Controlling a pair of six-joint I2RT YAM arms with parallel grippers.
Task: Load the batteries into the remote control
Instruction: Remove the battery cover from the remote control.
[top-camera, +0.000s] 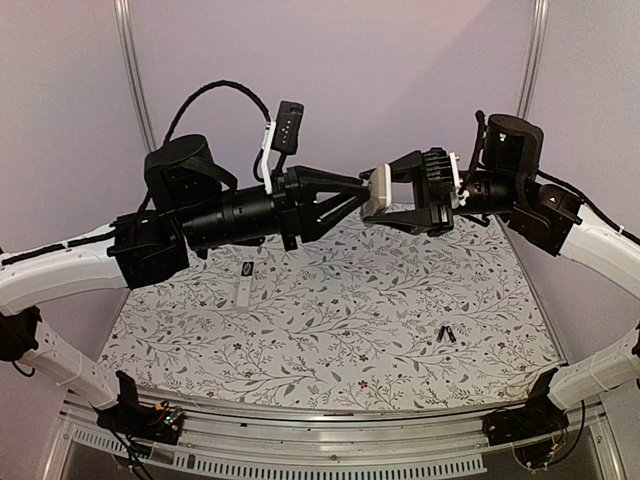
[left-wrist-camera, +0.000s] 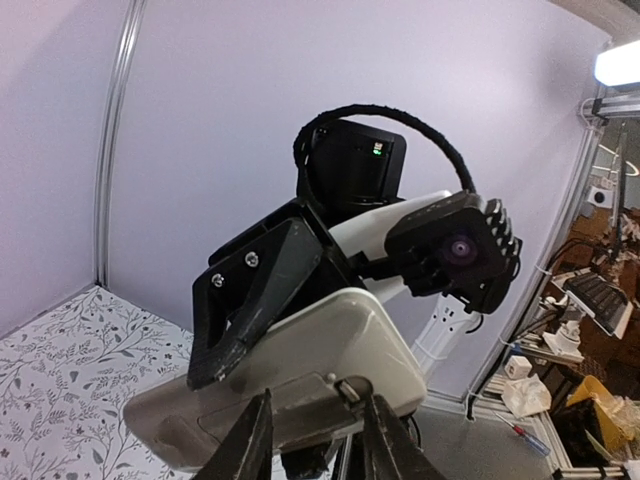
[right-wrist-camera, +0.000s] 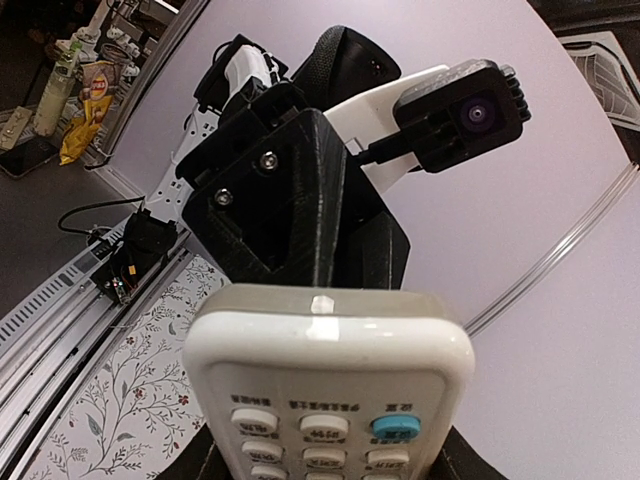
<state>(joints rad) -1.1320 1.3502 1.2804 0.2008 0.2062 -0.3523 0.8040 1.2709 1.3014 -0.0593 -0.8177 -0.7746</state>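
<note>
Your right fingers (top-camera: 405, 162) clamp the remote control (top-camera: 378, 192); your left fingers (top-camera: 340, 205) sit at its end, grip unclear. Batteries (top-camera: 446, 334) lie on the counter (top-camera: 330, 330).

Left arm (top-camera: 250, 215) and right arm (top-camera: 520, 200) bar mid-air, passage beneath, batteries (top-camera: 446, 334) right, white strip (top-camera: 246, 290) left

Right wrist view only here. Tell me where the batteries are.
Observer: Two small dark batteries lie on the table, toward the right arm's side, with nothing touching them.
Operator: Report the left gripper's fingertips.
Observer: The left gripper stands at the remote's end, with its fingertips either side of a small tab there.
Operator: Check the table's left side.
Observer: A small white piece lies there, far from the batteries.
</note>
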